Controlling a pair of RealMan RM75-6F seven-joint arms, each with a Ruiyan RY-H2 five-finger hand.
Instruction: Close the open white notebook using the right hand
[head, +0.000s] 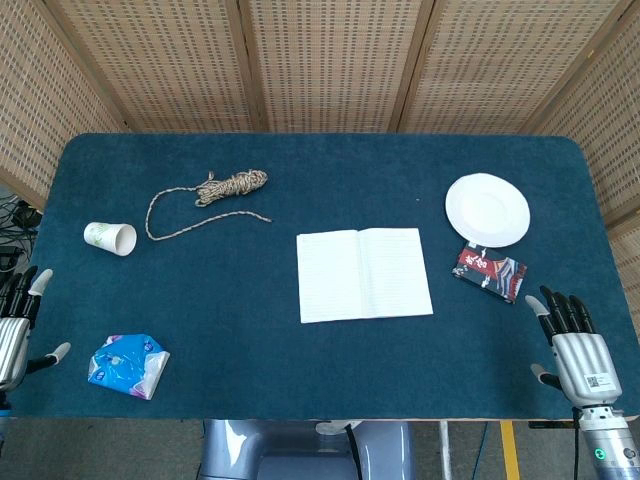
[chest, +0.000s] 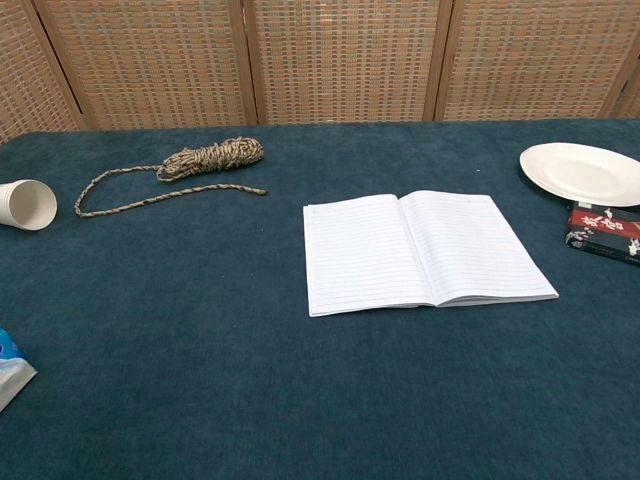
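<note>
At the near edge of the blue worktop (head: 300, 370), the left hand (head: 18, 325) hovers at the far left, partly cut off by the frame, fingers spread and holding nothing. Just right of it lies a blue and white crumpled packet (head: 128, 364), of which the chest view shows only a corner. Farther back lie a white paper cup (head: 111, 238) on its side and a coiled rope (head: 215, 195) with a loose end trailing towards the cup. The white notebook (head: 363, 274) lies open and flat near the middle of the worktop, lined pages up, its spine running from the near side to the far side, so its spread long axis goes left to right. To its right stand a white plate (head: 487, 209) and, just in front of it, a red and black packet (head: 490, 272) whose print is too small to read. At the near right corner the right hand (head: 577, 352) hovers with fingers extended and apart, empty, well clear of the notebook; the chest view shows neither hand.
</note>
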